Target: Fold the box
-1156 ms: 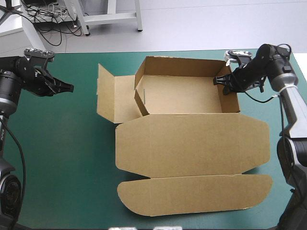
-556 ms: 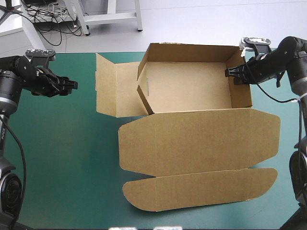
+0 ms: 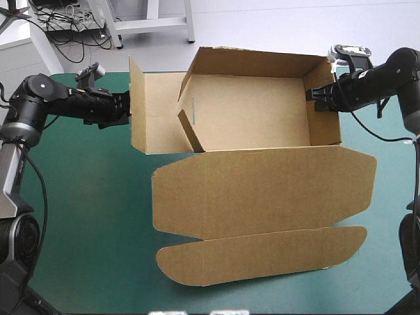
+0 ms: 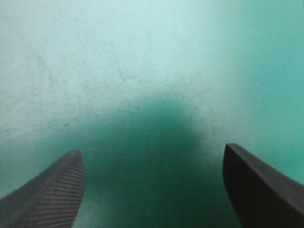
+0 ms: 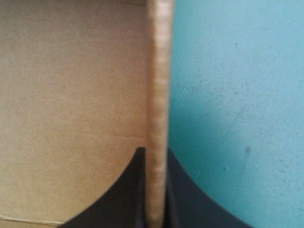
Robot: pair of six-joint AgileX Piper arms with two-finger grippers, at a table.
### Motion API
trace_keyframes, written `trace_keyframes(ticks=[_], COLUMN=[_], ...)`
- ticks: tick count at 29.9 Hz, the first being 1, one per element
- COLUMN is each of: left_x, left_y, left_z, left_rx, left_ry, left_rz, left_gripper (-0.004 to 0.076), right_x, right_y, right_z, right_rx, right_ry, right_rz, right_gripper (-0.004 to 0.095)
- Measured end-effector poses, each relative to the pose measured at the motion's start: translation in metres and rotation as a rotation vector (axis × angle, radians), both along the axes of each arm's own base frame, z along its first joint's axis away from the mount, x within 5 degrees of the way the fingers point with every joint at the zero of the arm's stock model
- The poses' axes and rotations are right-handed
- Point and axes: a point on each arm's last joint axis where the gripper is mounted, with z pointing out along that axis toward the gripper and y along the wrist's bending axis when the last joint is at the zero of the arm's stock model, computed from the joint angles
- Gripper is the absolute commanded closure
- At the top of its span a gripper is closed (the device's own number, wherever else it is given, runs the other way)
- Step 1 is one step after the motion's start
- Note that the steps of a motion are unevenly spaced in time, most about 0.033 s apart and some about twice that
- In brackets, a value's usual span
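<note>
The right gripper [image 3: 314,100] clamps the right wall of the box [image 3: 262,190]; the left gripper [image 3: 125,108] hangs released just beside its left flap.

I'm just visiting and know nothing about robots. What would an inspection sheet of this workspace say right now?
Surface: teal-green cover, smooth and flat.
Job's things: box, brown, half built; back wall and right wall raised, lid flat toward the near edge, left flap still folded out.
Clutter: nothing seen.
Grippers: right gripper shut on the right wall; left gripper open beside the left flap, holding nothing.
Cables: black ones along both arms, more tangled beyond the table.
Surroundings: white-framed stand on the grey floor beyond the far edge.
</note>
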Motion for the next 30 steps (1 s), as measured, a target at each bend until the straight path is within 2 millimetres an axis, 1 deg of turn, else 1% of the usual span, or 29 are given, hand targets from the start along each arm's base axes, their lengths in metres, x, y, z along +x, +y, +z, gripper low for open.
trace_keyframes(ticks=[6, 10, 15, 22, 25, 30], left_x=[-0.002, -0.006, -0.007, -0.007, -0.007, -0.009], left_y=[-0.012, -0.017, -0.019, -0.021, -0.023, -0.033], left_z=[0.013, 0.018, 0.021, 0.027, 0.028, 0.029], left_rx=[-0.165, -0.236, -0.272, -0.338, -0.356, -0.360], left_ry=[-0.062, -0.071, -0.079, -0.093, -0.103, -0.103], left_rz=[-0.092, -0.147, -0.156, -0.159, -0.166, -0.195], left_gripper=[0.0151, 0.0151, 0.0151, 0.0151, 0.0151, 0.0151], right_x=[0.000, 0.007, 0.020, 0.031, 0.034, 0.038], right_y=[0.000, 0.001, 0.004, 0.005, 0.006, 0.013], right_z=[0.000, -0.009, -0.025, -0.042, -0.045, -0.050], right_rx=[0.000, 0.015, 0.061, 0.089, 0.104, 0.152], right_ry=[0.001, 0.027, 0.074, 0.120, 0.129, 0.143], right_rz=[0.001, 0.001, 0.008, 0.009, 0.009, 0.023], right_gripper=[0.0928, 0.0928, 0.0928, 0.0926, 0.0926, 0.0926])
